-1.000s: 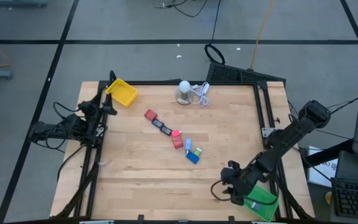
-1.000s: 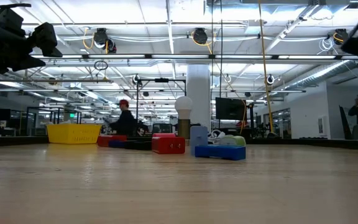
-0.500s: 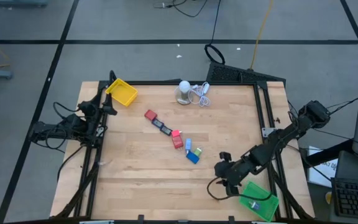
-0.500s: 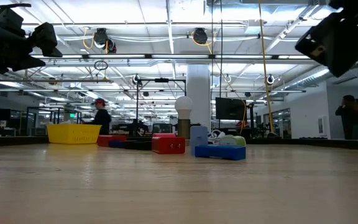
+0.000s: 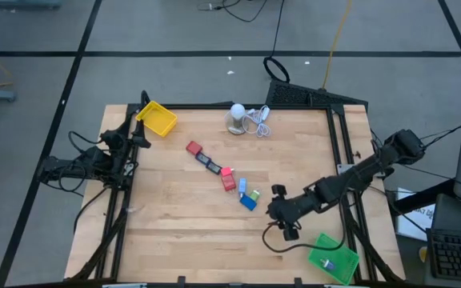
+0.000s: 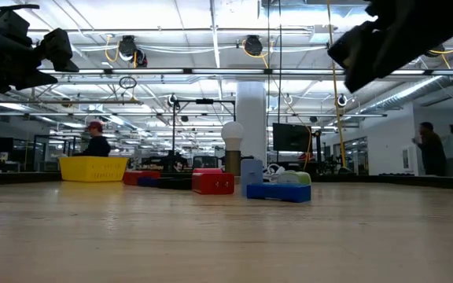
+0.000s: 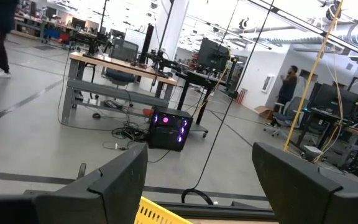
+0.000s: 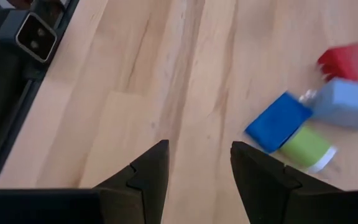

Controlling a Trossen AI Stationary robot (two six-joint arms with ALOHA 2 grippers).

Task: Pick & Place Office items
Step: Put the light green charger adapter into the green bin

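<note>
Hovering above bare tabletop [image 5: 182, 216] with fingers [image 8: 148, 171] spread apart and nothing between them: right pincer [image 5: 277, 210], just beside the near end of the row of office items. Nearest to it, a dark blue block [image 5: 248, 203], touching a green-and-white piece [image 5: 254, 194] and a light blue block [image 5: 242, 186]; same three seen from the right wrist as dark blue block [image 8: 277, 122], green piece [image 8: 306, 147] and light blue block [image 8: 353, 102], all lying flat on the wood. Next along the diagonal row, a red block [image 5: 229, 183] with a pink bit [image 5: 226, 171] against it, then two dark flat rectangles [image 5: 208, 162], then another red block [image 5: 193, 148] at the far end. Green tray [image 5: 334, 256] close in front of the right arm at the near right corner. Yellow tray [image 5: 158, 118] at the far left corner, white round object [image 5: 237, 113] with coiled cable at the far edge. Parked off the left edge, close beside the yellow tray, left pincer [image 5: 134, 140], fingers [image 7: 104, 183] spread and empty. Beyond the tabletop in the low view, a person [image 6: 94, 140] behind the yellow tray and another person [image 6: 427, 149] at far right.
</note>
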